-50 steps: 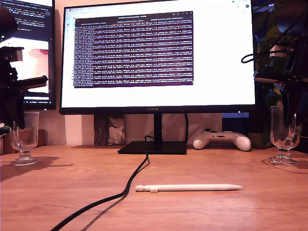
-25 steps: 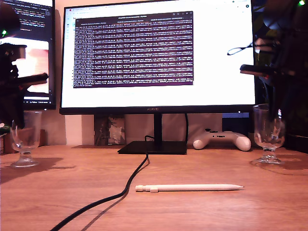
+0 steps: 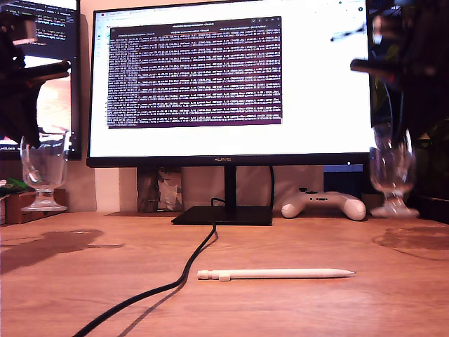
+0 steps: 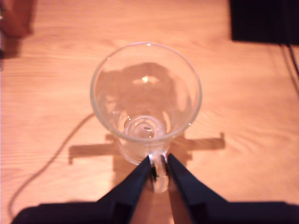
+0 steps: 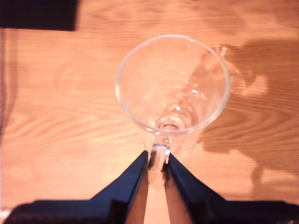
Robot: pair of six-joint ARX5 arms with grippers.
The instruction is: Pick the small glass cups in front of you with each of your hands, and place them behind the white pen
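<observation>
change: both mugs now lifted off the table (image 3: pixel 295 309) | my first gripper (image 4: pixel 159 161) pinches the first glass mug (image 3: pixel 43 165) by its handle, exterior view's left | my second gripper (image 5: pixel 158 156) pinches the second glass mug (image 3: pixel 391 168) by its handle, exterior view's right | next: carry both behind the white pen (image 3: pixel 275 274), lower middle

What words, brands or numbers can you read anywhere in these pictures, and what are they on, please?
"HUAWEI", faintly, on the bottom bezel of the monitor.
Terminal text on the monitor's screen: too small to read.
Code on the second screen at the exterior view's left: too blurred.
Nothing on the white pen.
</observation>
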